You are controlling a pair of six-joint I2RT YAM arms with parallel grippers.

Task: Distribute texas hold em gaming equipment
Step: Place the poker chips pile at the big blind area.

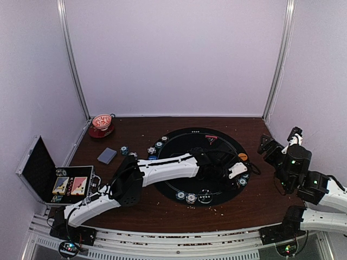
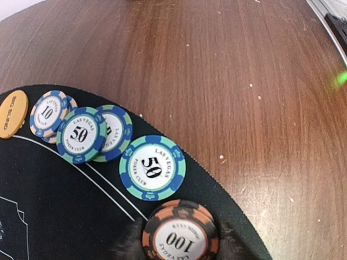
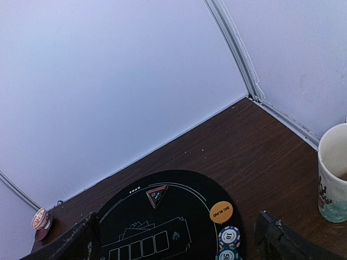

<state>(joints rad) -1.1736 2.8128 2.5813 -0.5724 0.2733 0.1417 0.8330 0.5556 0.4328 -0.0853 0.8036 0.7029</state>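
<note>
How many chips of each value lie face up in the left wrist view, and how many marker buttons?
10 chip: 1
50 chips: 2
100 chip: 1
Chip with its number covered: 1
Orange Big Blind button: 1
Total: 6, counting tops only; more chips may lie under some.

Top camera: high, behind my bases, tilted down. Whole table (image 1: 162,210) in frame, black mat (image 1: 184,142) at centre.

Left wrist camera: very near, pointing almost straight down at mat's rim. Chips (image 2: 153,168) fill lower left of frame.

Right wrist camera: raised, farther off, facing back wall (image 3: 108,81) and corner. Mat low in frame, red bowl (image 3: 40,219) at lower left.

Orange button (image 2: 12,114) shows in all three views (left edge of left-wrist frame, lower right of right-wrist frame). Blue 10 chip (image 2: 49,112) shows in both wrist views.
</note>
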